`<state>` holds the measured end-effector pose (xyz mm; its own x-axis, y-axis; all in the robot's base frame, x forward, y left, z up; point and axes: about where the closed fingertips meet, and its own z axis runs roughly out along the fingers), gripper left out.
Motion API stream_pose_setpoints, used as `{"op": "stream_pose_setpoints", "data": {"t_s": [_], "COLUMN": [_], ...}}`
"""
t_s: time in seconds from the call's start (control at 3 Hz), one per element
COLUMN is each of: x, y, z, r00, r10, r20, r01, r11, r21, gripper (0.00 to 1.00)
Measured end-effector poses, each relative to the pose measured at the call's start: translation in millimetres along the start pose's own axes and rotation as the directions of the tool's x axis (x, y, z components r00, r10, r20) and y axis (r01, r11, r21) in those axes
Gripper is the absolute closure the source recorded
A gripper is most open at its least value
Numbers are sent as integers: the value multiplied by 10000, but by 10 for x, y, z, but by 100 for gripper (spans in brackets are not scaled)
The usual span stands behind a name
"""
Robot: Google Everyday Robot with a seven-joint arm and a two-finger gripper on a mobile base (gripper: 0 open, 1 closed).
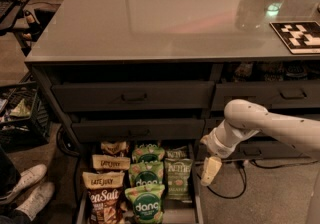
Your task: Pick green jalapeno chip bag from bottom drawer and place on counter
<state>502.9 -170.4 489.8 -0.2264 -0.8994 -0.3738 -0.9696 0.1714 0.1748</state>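
Far left, white shoes (27, 188) rest on the floor. Next, the bottom drawer (198, 207) stands pulled out, packed with bags: brown-and-cream bags (105, 200) on its left, round-logo green bags (146, 203) in the middle, and the green jalapeno chip bag (178, 178) standing upright on the right. Just right of the drawer, the tool (210, 170) hangs pointing down, clear of the bags; spread or pressed together, cannot tell. Above, the glossy worktop (175, 18) carries a black-and-white marker (299, 35) far right.

The bottom drawer (196, 193), left of the end effector (210, 170), seems cut off below.
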Motion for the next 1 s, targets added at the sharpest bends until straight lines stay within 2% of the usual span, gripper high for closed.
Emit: {"op": "stream_pose_setpoints", "data": {"t_s": [0.67,1.0], "x": [29,98], "y": [3,-142], "z": [153,480], "r00": [9998,9980], "r10": [107,179], "r20": [154,604], "r01": [-105,-169], "r11": [9998,9997], "r21": [-175,-175], "gripper": [0,0]}}
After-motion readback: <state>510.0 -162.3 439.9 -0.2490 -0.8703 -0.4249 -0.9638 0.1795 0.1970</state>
